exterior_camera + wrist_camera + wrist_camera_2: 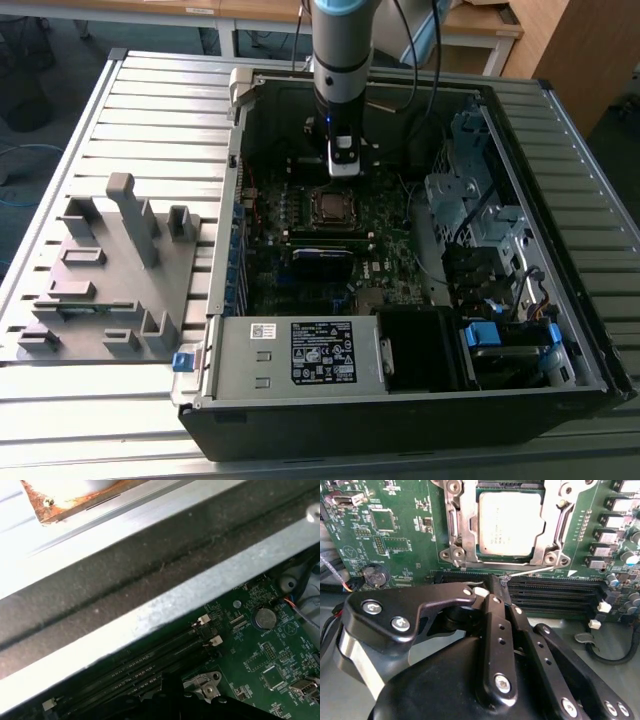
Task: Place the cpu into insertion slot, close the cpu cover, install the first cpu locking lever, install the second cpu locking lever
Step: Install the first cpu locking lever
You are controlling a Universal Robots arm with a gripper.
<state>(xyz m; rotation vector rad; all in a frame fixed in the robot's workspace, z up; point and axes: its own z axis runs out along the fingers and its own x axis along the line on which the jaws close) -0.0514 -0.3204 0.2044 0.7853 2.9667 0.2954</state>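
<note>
1. Grey fixture plate (185, 285) sits on the slatted surface (60, 130), outside the case. It is well apart from the end effector (343, 165), toward the exterior view's left.
2. Open computer case (400, 415) lies flat on the surface. The arm stands vertical over it, with the end effector low above the green motherboard (385, 260).
3. Power supply (300, 350) with a white label is across the board from the end effector, well apart.
4. End effector (502, 587) is clenched: in the second wrist view the black fingers (492, 630) converge to one tip. The tip is at the end of a thin silvery locking lever (532, 571). Touching or just beside, can't tell, and can't confirm a pinch.
5. cpu (510, 522) is seated in the insertion slot (520, 559), silver top up, just beyond the end effector's tip.
6. cpu cover (457, 530) is down over the cpu, its frame on the chip's edges and the top showing through the cut-out.
7. Black memory slots (555, 592) lie on the side of the tip away from the slot, right beside the tip. They also show in the first wrist view (150, 665).
8. Coin battery (375, 575) is on the board, off to one side of the end effector.
9. Metal drive cage (465, 195) is well apart, toward the exterior view's right.
</note>
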